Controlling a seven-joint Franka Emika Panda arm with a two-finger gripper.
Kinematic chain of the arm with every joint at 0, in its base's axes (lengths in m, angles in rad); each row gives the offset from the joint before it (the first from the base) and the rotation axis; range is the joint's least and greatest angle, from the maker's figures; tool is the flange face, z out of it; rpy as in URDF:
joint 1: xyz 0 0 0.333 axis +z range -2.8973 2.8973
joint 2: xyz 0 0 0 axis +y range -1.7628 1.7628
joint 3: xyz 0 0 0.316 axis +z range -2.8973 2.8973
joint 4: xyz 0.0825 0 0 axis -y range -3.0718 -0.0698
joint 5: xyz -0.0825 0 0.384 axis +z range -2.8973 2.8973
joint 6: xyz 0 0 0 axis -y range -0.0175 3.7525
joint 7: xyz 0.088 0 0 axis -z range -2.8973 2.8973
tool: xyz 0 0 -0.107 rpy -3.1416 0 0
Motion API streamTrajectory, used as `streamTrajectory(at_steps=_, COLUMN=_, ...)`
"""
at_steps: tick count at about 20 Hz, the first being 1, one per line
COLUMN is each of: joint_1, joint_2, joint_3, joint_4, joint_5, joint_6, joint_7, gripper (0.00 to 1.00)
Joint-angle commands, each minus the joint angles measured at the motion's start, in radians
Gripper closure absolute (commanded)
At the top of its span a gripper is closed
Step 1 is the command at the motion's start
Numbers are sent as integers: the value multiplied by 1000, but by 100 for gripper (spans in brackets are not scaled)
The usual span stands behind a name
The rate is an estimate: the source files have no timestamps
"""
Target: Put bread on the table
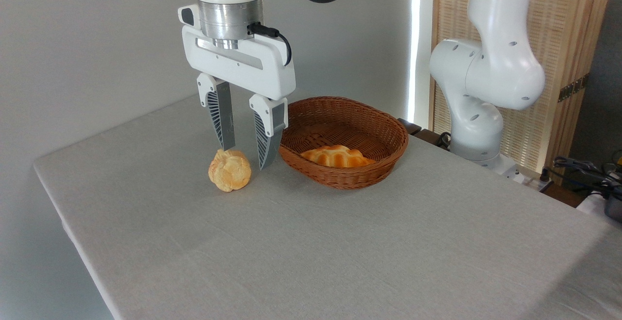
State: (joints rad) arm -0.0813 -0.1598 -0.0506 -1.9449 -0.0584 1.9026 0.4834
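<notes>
Jaws parted and empty, the white two-finger gripper (pixel 247 159) hangs just left of the brown wicker basket (pixel 369 172), probably clear of its rim; it should rise before reaching the glossy golden-orange ridged bread (pixel 337 156) inside.

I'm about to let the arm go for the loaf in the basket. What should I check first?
1. Gripper empty, jaws apart: ok.
2. Golden-orange ridged loaf lying uncovered in the brown wicker basket: ok.
3. Gripper over the loaf: not ok; it hangs left of the basket.
4. Round pale-yellow bun clear of the fingers: cannot tell.
5. Bare space on the light-grey cloth-topped table: ok.
</notes>
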Motion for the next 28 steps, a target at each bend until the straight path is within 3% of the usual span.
streamTrajectory(at_steps=1, joint_1=2, joint_2=5, joint_3=1, joint_4=18, joint_5=-6, joint_6=-13, joint_7=-8, gripper=0)
streamTrajectory(at_steps=28, joint_1=2, joint_2=11, joint_3=1, joint_4=32, joint_5=-6, joint_6=-8, joint_7=-8, gripper=0)
